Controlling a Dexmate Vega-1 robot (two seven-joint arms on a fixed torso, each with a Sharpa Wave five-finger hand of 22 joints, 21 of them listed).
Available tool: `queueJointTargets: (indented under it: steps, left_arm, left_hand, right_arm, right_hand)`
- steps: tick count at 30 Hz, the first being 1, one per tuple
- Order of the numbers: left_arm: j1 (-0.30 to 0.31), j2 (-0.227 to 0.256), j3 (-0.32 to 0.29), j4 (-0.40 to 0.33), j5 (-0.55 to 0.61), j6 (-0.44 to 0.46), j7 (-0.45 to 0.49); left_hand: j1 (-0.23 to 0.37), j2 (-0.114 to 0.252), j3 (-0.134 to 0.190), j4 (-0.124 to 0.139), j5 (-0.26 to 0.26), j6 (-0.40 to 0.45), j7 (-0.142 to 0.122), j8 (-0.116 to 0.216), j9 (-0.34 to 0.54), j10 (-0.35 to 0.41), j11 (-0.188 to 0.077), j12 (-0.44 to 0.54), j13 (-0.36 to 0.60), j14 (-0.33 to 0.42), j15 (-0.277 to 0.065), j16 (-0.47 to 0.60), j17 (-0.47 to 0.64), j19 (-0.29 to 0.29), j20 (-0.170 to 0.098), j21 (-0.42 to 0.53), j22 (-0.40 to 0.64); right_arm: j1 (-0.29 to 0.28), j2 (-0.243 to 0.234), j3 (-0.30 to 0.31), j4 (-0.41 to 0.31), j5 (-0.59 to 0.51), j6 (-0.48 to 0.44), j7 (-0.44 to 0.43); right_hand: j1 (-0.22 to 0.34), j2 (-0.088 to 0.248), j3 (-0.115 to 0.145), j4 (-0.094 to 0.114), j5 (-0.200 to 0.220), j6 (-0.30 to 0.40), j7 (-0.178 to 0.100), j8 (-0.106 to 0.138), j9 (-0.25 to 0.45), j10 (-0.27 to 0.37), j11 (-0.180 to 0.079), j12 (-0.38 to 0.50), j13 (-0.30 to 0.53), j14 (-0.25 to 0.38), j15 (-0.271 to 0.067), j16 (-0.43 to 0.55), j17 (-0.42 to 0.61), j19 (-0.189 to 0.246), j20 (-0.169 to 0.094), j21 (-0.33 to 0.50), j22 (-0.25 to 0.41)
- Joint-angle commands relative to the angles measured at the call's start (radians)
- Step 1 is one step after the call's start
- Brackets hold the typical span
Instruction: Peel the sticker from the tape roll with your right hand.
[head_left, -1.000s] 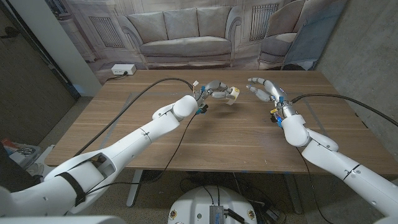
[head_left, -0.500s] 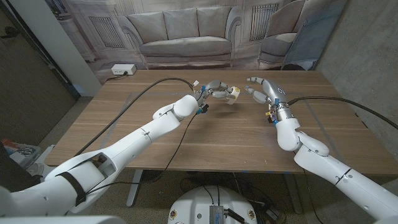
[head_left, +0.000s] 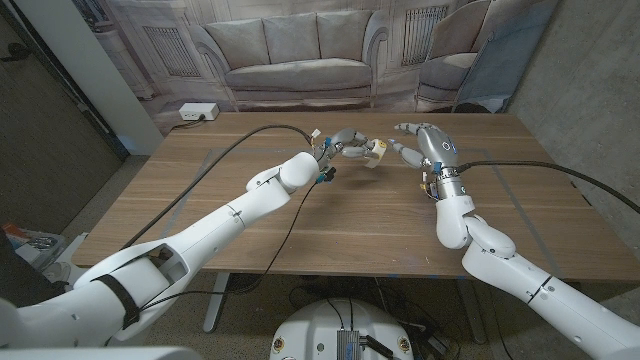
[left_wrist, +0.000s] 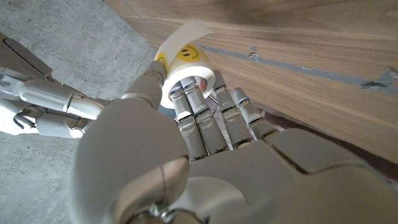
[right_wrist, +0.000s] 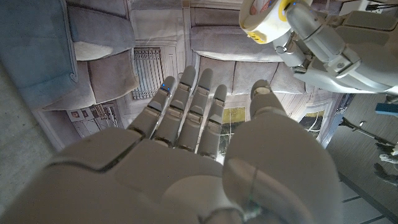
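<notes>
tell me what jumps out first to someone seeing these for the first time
The left hand holds a tape roll up above the middle of the wooden table; a yellow smiley sticker sits on the roll. The right hand hovers open just beside it, fingers toward the roll, not touching.

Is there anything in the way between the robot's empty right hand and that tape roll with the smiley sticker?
Nothing visible. The right hand hangs open beside the tape roll, which the left hand grips above the table, with open air between them.
</notes>
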Motion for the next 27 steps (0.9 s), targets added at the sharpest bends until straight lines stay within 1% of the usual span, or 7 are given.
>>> queueJointTargets:
  steps: [1,7,8,13,15,17,27]
  left_arm:
    - [-0.007,0.003,0.008,-0.011,0.009,-0.001,-0.018]
    - [-0.010,0.005,0.012,-0.022,0.013,0.001,-0.027]
    - [-0.009,0.004,0.011,-0.022,0.011,0.000,-0.028]
    - [-0.013,0.005,0.014,-0.031,0.016,-0.001,-0.034]
    - [-0.008,0.004,0.012,-0.036,0.017,0.001,-0.027]
    - [-0.007,0.004,0.012,-0.039,0.020,-0.001,-0.026]
    - [-0.011,-0.001,0.014,-0.037,0.020,0.003,-0.030]
  left_hand:
    - [0.086,0.083,0.019,0.022,0.008,0.085,0.087,0.005,0.005,0.011,0.003,0.122,0.133,0.011,-0.152,-0.001,0.003,-0.002,0.000,0.007,0.006]
    - [0.087,0.081,0.020,0.021,0.009,0.091,0.089,0.007,0.006,0.017,0.004,0.127,0.132,0.015,-0.152,-0.003,0.004,-0.001,-0.001,0.009,0.006]
    - [0.087,0.081,0.021,0.020,0.009,0.092,0.089,0.008,0.006,0.017,0.004,0.128,0.132,0.015,-0.153,-0.003,0.003,0.000,-0.002,0.010,0.006]
    - [0.087,0.079,0.022,0.020,0.009,0.095,0.093,0.010,0.009,0.022,0.008,0.132,0.131,0.019,-0.153,-0.004,0.003,0.000,-0.004,0.012,0.006]
    - [0.088,0.077,0.022,0.019,0.009,0.098,0.094,0.011,0.010,0.026,0.006,0.134,0.130,0.020,-0.153,-0.005,0.003,0.002,-0.005,0.013,0.006]
    - [0.088,0.077,0.024,0.018,0.009,0.099,0.095,0.012,0.010,0.025,0.009,0.136,0.131,0.021,-0.153,-0.007,0.003,0.002,-0.006,0.014,0.006]
    - [0.087,0.075,0.026,0.018,0.010,0.100,0.096,0.014,0.015,0.027,0.009,0.141,0.130,0.026,-0.152,-0.009,0.003,0.005,-0.005,0.018,0.006]
  right_arm:
    - [0.006,0.017,-0.036,0.001,-0.089,-0.070,-0.047]
    - [0.009,0.022,-0.046,0.007,-0.109,-0.091,-0.062]
    - [0.010,0.023,-0.049,0.007,-0.114,-0.096,-0.064]
    - [0.015,0.028,-0.060,0.021,-0.137,-0.100,-0.095]
    - [0.017,0.030,-0.063,0.026,-0.142,-0.102,-0.105]
    - [0.018,0.029,-0.067,0.027,-0.150,-0.108,-0.106]
    - [0.020,0.030,-0.079,0.033,-0.176,-0.132,-0.126]
  right_hand:
    - [0.013,-0.012,-0.015,-0.001,0.014,0.025,-0.003,0.008,0.004,0.026,-0.001,0.016,0.009,0.023,-0.146,0.023,0.023,0.005,-0.010,0.015,0.007]
    - [0.041,-0.010,-0.025,-0.006,0.024,0.064,-0.009,0.018,0.006,0.068,-0.017,0.038,0.019,0.058,-0.156,0.054,0.049,0.013,-0.017,0.030,0.013]
    - [0.049,-0.010,-0.026,-0.008,0.027,0.070,-0.012,0.021,0.008,0.077,-0.025,0.043,0.022,0.061,-0.156,0.059,0.055,0.011,-0.018,0.031,0.014]
    - [0.073,-0.012,-0.034,-0.011,0.032,0.091,-0.015,0.029,0.014,0.111,-0.031,0.063,0.032,0.082,-0.159,0.081,0.076,0.014,-0.022,0.040,0.018]
    - [0.093,-0.014,-0.040,-0.013,0.037,0.115,-0.017,0.042,0.020,0.136,-0.046,0.081,0.042,0.101,-0.161,0.101,0.096,0.017,-0.028,0.048,0.021]
    - [0.100,-0.016,-0.044,-0.013,0.038,0.128,-0.016,0.048,0.023,0.137,-0.047,0.084,0.047,0.108,-0.161,0.110,0.105,0.017,-0.032,0.051,0.022]
    - [0.119,-0.025,-0.051,-0.015,0.044,0.117,-0.020,0.048,0.030,0.128,-0.056,0.090,0.060,0.106,-0.163,0.113,0.117,0.010,-0.030,0.056,0.026]
